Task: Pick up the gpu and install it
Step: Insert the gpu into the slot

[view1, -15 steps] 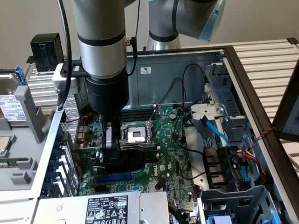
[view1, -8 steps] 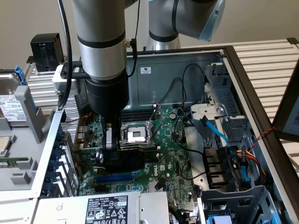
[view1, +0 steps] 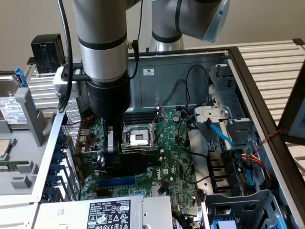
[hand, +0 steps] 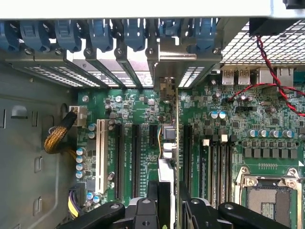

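Gripper [hand: 167, 193] partly closed, clamping the gpu [hand: 177, 138] edge-on directly beneath it, low over the motherboard [hand: 133, 109]. The card's long axis parallels the expansion slots [hand: 136, 157] (bracket toward the case's rear edge).

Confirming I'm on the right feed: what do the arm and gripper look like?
The arm is silver-grey tubing with a black band and black wrist section, a pale blue joint cap, a black cable alongside. The gripper is black, with round screw heads.
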Motion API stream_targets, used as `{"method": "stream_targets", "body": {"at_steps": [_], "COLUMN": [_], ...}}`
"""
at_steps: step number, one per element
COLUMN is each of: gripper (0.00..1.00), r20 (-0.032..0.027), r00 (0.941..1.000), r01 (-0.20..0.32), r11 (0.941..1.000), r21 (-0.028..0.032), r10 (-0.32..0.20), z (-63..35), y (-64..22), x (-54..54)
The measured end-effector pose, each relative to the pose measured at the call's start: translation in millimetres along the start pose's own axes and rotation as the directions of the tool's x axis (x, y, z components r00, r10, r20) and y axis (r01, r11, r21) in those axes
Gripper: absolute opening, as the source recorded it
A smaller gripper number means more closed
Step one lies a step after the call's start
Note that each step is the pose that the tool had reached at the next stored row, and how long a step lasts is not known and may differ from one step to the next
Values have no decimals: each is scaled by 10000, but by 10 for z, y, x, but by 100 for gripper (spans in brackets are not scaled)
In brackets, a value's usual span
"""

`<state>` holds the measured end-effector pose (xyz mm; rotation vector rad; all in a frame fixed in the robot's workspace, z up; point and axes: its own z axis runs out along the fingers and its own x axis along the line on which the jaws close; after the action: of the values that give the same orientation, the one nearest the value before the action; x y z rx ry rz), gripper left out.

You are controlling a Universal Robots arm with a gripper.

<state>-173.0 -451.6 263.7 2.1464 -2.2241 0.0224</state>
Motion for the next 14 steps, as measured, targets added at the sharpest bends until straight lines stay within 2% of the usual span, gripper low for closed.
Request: {"method": "stream_targets", "body": {"at_steps": [5,8,9,13,14], "gripper": [27,27,27,27,27], "r20": [3,0,-3,20,25], "r00": [10000,10000,10000,10000,10000], "r01": [0,1,2,-17,-18], "r11": [10000,10000,10000,9995,9995], "r21": [-2,-41,-69,-303,-323], "r10": [0,-1,-2,18,18], "z": [19,33,34,35,36], "y": [0,2,3,2,3], "x": [-4,-5,-5,-2,-2]}}
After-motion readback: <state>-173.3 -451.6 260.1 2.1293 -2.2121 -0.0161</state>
